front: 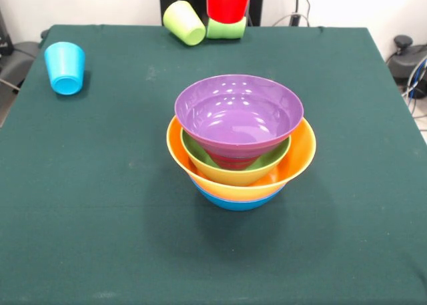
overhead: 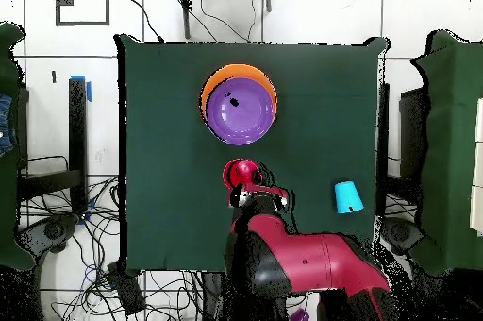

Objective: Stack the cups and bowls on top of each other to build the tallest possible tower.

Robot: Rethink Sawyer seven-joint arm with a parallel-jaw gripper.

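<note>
Green table (front: 347,185) | arm (overhead: 302,261) over far edge | red cup (front: 228,1) raised

Tower (front: 240,145) mid-tabletop: blue bowl (front: 237,201) at the base, orange bowl (front: 297,159) nested in it, then green bowl (front: 200,159), a sliver of red bowl (front: 233,161), purple bowl (front: 238,115) on top, upright, slightly off-centre. Sky blue cup (front: 65,67) on its side near one edge. Yellow-green cup (front: 184,23) tilted at the far edge, touching green cup (front: 225,29) lying beside it. Red cup (front: 228,1) upright above the green one
</note>
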